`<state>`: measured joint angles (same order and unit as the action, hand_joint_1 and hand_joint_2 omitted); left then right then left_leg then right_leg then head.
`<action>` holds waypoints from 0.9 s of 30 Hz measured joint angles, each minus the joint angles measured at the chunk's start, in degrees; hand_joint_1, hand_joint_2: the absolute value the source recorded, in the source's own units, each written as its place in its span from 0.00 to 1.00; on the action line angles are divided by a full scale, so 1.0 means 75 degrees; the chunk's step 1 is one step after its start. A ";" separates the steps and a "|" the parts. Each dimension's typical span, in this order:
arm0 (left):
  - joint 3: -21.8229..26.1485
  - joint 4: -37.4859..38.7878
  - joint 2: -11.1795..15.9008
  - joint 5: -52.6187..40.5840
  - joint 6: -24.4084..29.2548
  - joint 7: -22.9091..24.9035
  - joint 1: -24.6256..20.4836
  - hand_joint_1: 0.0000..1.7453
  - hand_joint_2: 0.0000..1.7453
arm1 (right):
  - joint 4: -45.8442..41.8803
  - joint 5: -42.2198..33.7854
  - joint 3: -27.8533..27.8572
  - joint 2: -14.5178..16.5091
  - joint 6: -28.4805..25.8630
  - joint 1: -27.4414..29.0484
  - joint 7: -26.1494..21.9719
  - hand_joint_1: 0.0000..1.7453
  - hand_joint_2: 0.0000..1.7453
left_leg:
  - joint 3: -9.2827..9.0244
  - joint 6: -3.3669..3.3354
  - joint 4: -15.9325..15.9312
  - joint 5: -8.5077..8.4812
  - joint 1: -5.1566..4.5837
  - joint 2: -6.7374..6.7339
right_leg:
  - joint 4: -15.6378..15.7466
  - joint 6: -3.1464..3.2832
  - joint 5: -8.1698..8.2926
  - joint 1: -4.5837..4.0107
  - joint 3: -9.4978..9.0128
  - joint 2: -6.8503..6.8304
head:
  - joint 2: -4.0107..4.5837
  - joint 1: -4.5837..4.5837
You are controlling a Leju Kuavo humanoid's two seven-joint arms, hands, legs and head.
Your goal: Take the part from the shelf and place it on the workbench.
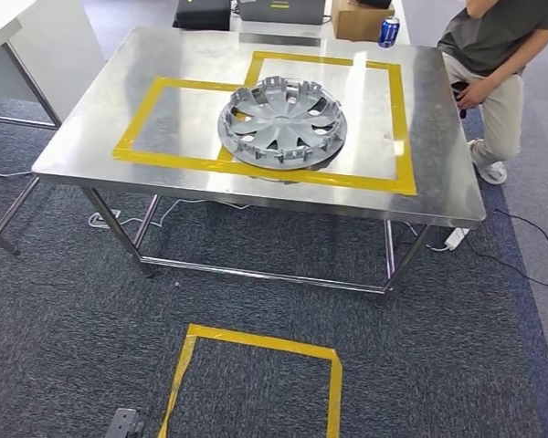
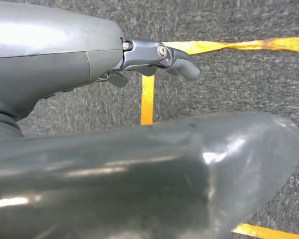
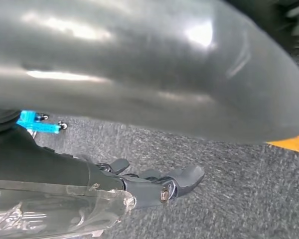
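Note:
The part, a grey plastic wheel cover (image 1: 282, 122), lies flat on the steel workbench (image 1: 85, 137), inside the yellow tape frames near the middle. Neither hand touches it. In the left wrist view my left hand (image 2: 114, 164) hangs over the grey carpet, thick thumb stretched out and dark fingers (image 2: 178, 62) extended, holding nothing. In the right wrist view my right hand (image 3: 121, 89) also hangs above the carpet, its fingers (image 3: 178, 181) straight and apart from the thumb, with nothing in it.
A person (image 1: 499, 55) sits at the bench's far right corner. A blue can (image 1: 389, 31) and a cardboard box (image 1: 361, 18) stand behind the bench. A yellow tape square (image 1: 258, 342) marks the carpet before me. A power strip (image 1: 456, 238) lies by the right leg.

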<state>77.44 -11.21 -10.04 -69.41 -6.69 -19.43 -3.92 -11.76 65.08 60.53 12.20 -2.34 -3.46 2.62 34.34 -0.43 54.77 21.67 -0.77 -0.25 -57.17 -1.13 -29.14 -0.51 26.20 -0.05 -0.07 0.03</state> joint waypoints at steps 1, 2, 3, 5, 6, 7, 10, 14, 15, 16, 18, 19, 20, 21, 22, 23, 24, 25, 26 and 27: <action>-0.0014 0.0000 -0.0004 -0.0033 0.0003 -0.0054 -0.0003 0.00 0.00 | 0.0000 -0.0021 0.0003 0.0001 0.0005 -0.0012 -0.0004 0.00 0.00 | 0.0028 0.0037 0.0000 -0.0071 0.0006 -0.0006 | 0.0266 0.0012 -0.0057 -0.0025 -0.0130 0.0001 | 0.0000 -0.0003; -0.0026 0.0000 -0.0004 -0.0059 0.0020 -0.0089 -0.0005 0.00 0.00 | 0.0001 -0.0041 0.0006 0.0001 0.0009 -0.0017 -0.0012 0.00 0.00 | 0.0048 0.0078 -0.0006 -0.0142 0.0017 -0.0011 | 0.0358 0.0017 -0.0036 -0.0037 -0.0135 0.0003 | 0.0000 -0.0008; -0.0036 0.0001 0.0002 -0.0083 0.0042 -0.0096 -0.0004 0.00 0.00 | 0.0003 -0.0053 0.0009 0.0006 0.0011 -0.0011 -0.0021 0.00 0.00 | 0.0072 0.0121 -0.0007 -0.0177 0.0033 -0.0011 | 0.0347 0.0040 0.0035 -0.0031 -0.0059 -0.0003 | 0.0000 -0.0018; -0.0043 0.0001 0.0011 -0.0111 0.0094 -0.0003 0.0010 0.00 0.00 | 0.0007 -0.0055 0.0017 0.0013 0.0004 -0.0011 -0.0028 0.00 0.00 | 0.0201 0.0210 0.0202 0.0148 0.0050 0.0002 | 0.0372 0.0140 0.0203 0.0000 0.0088 -0.0021 | 0.0000 -0.0009; -0.0044 0.0001 0.0017 -0.0115 0.0110 0.0068 0.0018 0.00 0.00 | 0.0009 -0.0050 0.0022 0.0017 -0.0001 -0.0013 -0.0023 0.00 0.00 | 0.0321 0.0255 0.0531 0.0531 0.0066 0.0009 | 0.0382 0.0177 0.0307 0.0019 0.0182 -0.0030 | 0.0000 0.0009; -0.0044 0.0000 0.0017 -0.0116 0.0121 0.0133 0.0020 0.00 0.00 | 0.0009 -0.0044 0.0026 0.0017 -0.0006 -0.0018 -0.0016 0.00 0.00 | 0.0463 0.0298 0.0999 0.0971 0.0082 0.0012 | 0.0372 0.0199 0.0406 0.0018 0.0293 -0.0029 | 0.0000 0.0030; -0.0044 0.0000 0.0034 -0.0115 0.0132 0.0211 0.0006 0.00 0.00 | 0.0009 -0.0032 0.0034 0.0017 -0.0016 -0.0023 -0.0005 0.00 0.00 | 0.0651 0.0395 0.2276 0.1453 0.0132 0.0012 | 0.0303 0.0171 0.0687 0.0028 0.0681 -0.0044 | 0.0000 0.0050; -0.0047 0.0001 0.0058 -0.0118 0.0136 0.0330 -0.0026 0.00 0.00 | 0.0006 0.0039 0.0038 0.0030 -0.0012 -0.0049 -0.0031 0.00 0.00 | -0.0604 0.0473 0.1031 0.0860 0.0215 0.0020 | 0.0092 0.0045 0.0989 0.0062 0.1221 -0.0040 | 0.0000 0.0062; -0.0050 0.0001 0.0054 -0.0118 0.0131 0.0352 -0.0049 0.00 0.00 | 0.0004 0.0062 0.0038 0.0034 -0.0009 -0.0055 -0.0034 0.00 0.00 | -0.0977 0.0443 0.0498 0.0939 0.0224 0.0027 | 0.0039 -0.0002 0.1064 0.0057 0.1313 -0.0036 | 0.0000 0.0066; -0.0055 0.0001 0.0049 -0.0119 0.0119 0.0361 -0.0070 0.00 0.00 | 0.0001 0.0078 0.0039 0.0036 -0.0007 -0.0060 -0.0033 0.00 0.00 | -0.1210 0.0399 0.0118 0.1040 0.0221 0.0035 | 0.0014 -0.0048 0.1144 0.0051 0.1376 -0.0034 | 0.0000 0.0072; -0.0074 0.0002 0.0045 -0.0133 0.0082 0.0338 -0.0073 0.00 0.00 | 0.0001 0.0093 0.0038 0.0039 -0.0004 -0.0045 -0.0035 0.00 0.00 | -0.1221 0.0245 -0.0075 0.1060 0.0192 0.0032 | 0.0034 -0.0132 0.1303 0.0072 0.1450 -0.0034 | -0.0001 0.0073; -0.0086 0.0002 0.0043 -0.0148 0.0063 0.0310 -0.0055 0.00 0.00 | 0.0001 0.0098 0.0038 0.0040 -0.0004 -0.0025 -0.0038 0.00 0.00 | -0.1144 0.0180 -0.0060 0.0993 0.0187 0.0020 | 0.0017 -0.0174 0.1258 0.0090 0.1490 -0.0033 | -0.0001 0.0077; -0.0098 0.0002 0.0046 -0.0174 0.0047 0.0268 -0.0036 0.00 0.00 | 0.0001 0.0102 0.0038 0.0041 -0.0003 -0.0002 -0.0041 0.00 0.00 | -0.1063 0.0110 -0.0051 0.0913 0.0188 0.0007 | -0.0106 -0.0211 0.1062 0.0105 0.1557 -0.0029 | -0.0001 0.0067; -0.0112 0.0001 0.0050 -0.0203 0.0036 0.0223 -0.0024 0.00 0.00 | 0.0001 0.0106 0.0038 0.0042 -0.0001 0.0018 -0.0045 0.00 0.00 | -0.0962 0.0051 -0.0051 0.0820 0.0190 -0.0006 | -0.0392 -0.0246 0.0711 0.0114 0.1654 -0.0026 | 0.0000 0.0049; -0.0131 0.0001 0.0058 -0.0230 0.0029 0.0182 -0.0022 0.00 0.00 | 0.0001 0.0109 0.0039 0.0042 0.0001 0.0026 -0.0049 0.00 0.00 | -0.0855 0.0012 -0.0048 0.0722 0.0179 -0.0009 | -0.0839 -0.0270 0.0267 0.0117 0.1769 -0.0026 | 0.0000 0.0026; -0.0151 0.0000 0.0064 -0.0253 0.0023 0.0146 -0.0022 0.00 0.00 | 0.0001 0.0111 0.0039 0.0043 0.0002 0.0021 -0.0054 0.00 0.00 | -0.0733 -0.0010 -0.0043 0.0619 0.0164 -0.0009 | -0.1382 -0.0282 -0.0133 0.0116 0.1879 -0.0025 | 0.0000 0.0002; -0.0170 0.0000 0.0064 -0.0264 0.0019 0.0121 -0.0024 0.00 0.00 | 0.0001 0.0111 0.0039 0.0043 0.0003 0.0010 -0.0059 0.00 0.00 | -0.0601 -0.0019 -0.0037 0.0513 0.0147 -0.0009 | -0.1891 -0.0287 -0.0371 0.0114 0.1939 -0.0025 | 0.0000 -0.0011; -0.0187 0.0000 0.0062 -0.0269 0.0016 0.0107 -0.0023 0.00 0.00 | 0.0001 0.0111 0.0039 0.0043 0.0004 -0.0003 -0.0062 0.00 0.00 | -0.0469 -0.0020 -0.0030 0.0408 0.0130 -0.0010 | -0.2231 -0.0277 -0.0405 0.0110 0.1912 -0.0024 | 0.0000 -0.0015; -0.0200 0.0000 0.0059 -0.0270 0.0015 0.0098 -0.0022 0.00 0.00 | 0.0001 0.0111 0.0039 0.0043 0.0005 -0.0011 -0.0065 0.00 0.00 | -0.0338 -0.0014 -0.0022 0.0307 0.0117 -0.0011 | -0.2330 -0.0257 -0.0265 0.0104 0.1770 -0.0023 | 0.0000 -0.0015; -0.0210 0.0000 0.0057 -0.0270 0.0015 0.0091 -0.0022 0.00 0.00 | 0.0001 0.0111 0.0039 0.0043 0.0006 -0.0017 -0.0066 0.00 0.00 | -0.0212 -0.0003 -0.0014 0.0210 0.0109 -0.0010 | -0.2145 -0.0227 -0.0032 0.0095 0.1482 -0.0022 | 0.0000 -0.0015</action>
<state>75.87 -11.21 -9.61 -71.43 -6.58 -18.75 -4.09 -11.76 65.92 60.83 12.52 -2.30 -3.59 2.12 32.75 -0.45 54.67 23.25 0.05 -0.32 -73.26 -2.83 -29.38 0.20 37.32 -0.22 -0.07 -0.08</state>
